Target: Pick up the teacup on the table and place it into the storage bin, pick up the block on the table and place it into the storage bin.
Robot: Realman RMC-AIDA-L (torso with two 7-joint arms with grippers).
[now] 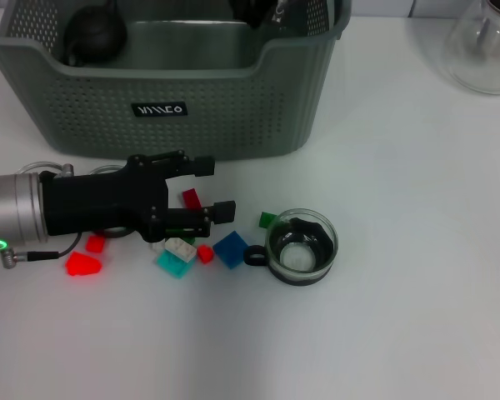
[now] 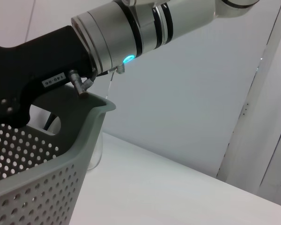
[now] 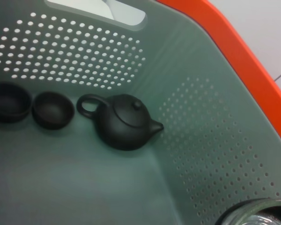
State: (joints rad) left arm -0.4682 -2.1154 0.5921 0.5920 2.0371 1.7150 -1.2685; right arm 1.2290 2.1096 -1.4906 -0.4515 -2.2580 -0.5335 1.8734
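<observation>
The grey-green storage bin (image 1: 233,100) stands at the back of the white table. A glass teacup (image 1: 301,247) with a dark handle stands in front of it. Small blocks lie left of the cup: blue (image 1: 230,248), teal (image 1: 175,264), white (image 1: 180,247), green (image 1: 268,219) and red (image 1: 82,265). My left gripper (image 1: 215,188) reaches in from the left, open, low over the blocks. My right gripper (image 1: 262,10) is inside the bin at the back, and its arm (image 2: 131,33) shows above the bin rim (image 2: 91,110).
Inside the bin (image 3: 84,51) lie a black teapot (image 3: 124,122) and two small dark cups (image 3: 53,110). A glass rim (image 3: 255,213) shows at the edge of the right wrist view. A large glass vessel (image 1: 483,46) stands at the back right.
</observation>
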